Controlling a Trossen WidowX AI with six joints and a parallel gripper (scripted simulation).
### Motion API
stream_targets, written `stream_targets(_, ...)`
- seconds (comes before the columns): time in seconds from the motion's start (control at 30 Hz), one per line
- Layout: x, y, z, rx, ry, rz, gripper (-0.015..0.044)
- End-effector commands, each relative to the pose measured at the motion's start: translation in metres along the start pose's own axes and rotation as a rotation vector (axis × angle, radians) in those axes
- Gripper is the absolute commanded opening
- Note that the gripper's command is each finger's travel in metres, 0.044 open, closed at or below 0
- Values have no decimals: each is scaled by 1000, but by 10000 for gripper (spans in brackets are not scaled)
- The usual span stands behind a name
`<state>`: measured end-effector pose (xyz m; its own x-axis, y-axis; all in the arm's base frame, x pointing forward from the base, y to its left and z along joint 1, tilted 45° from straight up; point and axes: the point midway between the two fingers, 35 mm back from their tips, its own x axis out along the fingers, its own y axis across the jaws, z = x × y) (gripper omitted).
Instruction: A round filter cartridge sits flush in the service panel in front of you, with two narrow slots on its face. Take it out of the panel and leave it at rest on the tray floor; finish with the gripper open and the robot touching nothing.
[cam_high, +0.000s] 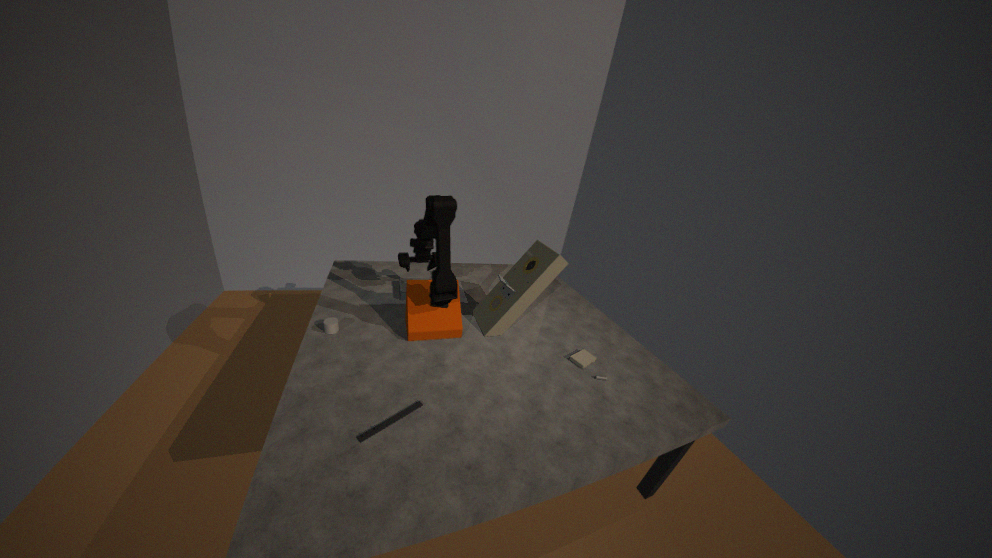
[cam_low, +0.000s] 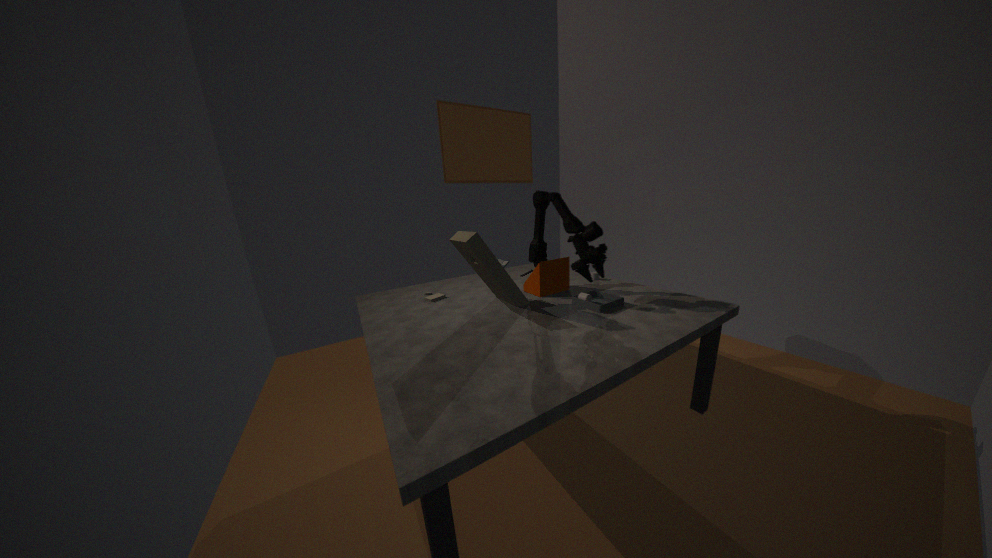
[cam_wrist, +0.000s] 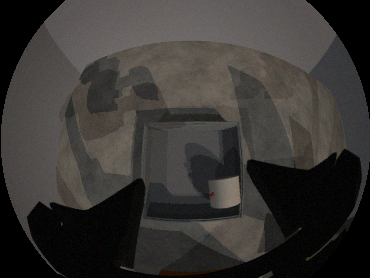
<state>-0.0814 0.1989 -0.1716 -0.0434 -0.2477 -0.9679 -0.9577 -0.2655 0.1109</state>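
Observation:
The white round filter cartridge (cam_wrist: 225, 194) (cam_low: 584, 296) lies on its side on the floor of the grey square tray (cam_wrist: 167, 166) (cam_low: 613, 303) (cam_high: 400, 288), near one corner, with a small red mark on its side. My gripper (cam_wrist: 196, 175) (cam_high: 405, 262) (cam_low: 595, 270) is open and empty. It hangs above the tray, and its fingers are clear of the cartridge. The tilted service panel (cam_high: 521, 294) (cam_low: 486, 269) stands on the other side of the arm's orange base (cam_high: 433, 317) (cam_low: 549, 276), and a dark empty hole (cam_high: 531, 264) shows near its top.
A small white cylinder (cam_high: 330, 324) stands on the table left of the base. A dark flat bar (cam_high: 389, 421) lies toward the table's front. A pale square pad (cam_high: 582, 358) (cam_low: 435, 296) and a tiny white pin (cam_high: 600, 377) lie at the right.

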Motion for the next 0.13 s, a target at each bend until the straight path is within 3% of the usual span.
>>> stream_targets(0.0, 0, 0, -1, 1, 3, 0, 440)
stream_targets(0.1, 0, 0, -1, 1, 3, 0, 440)
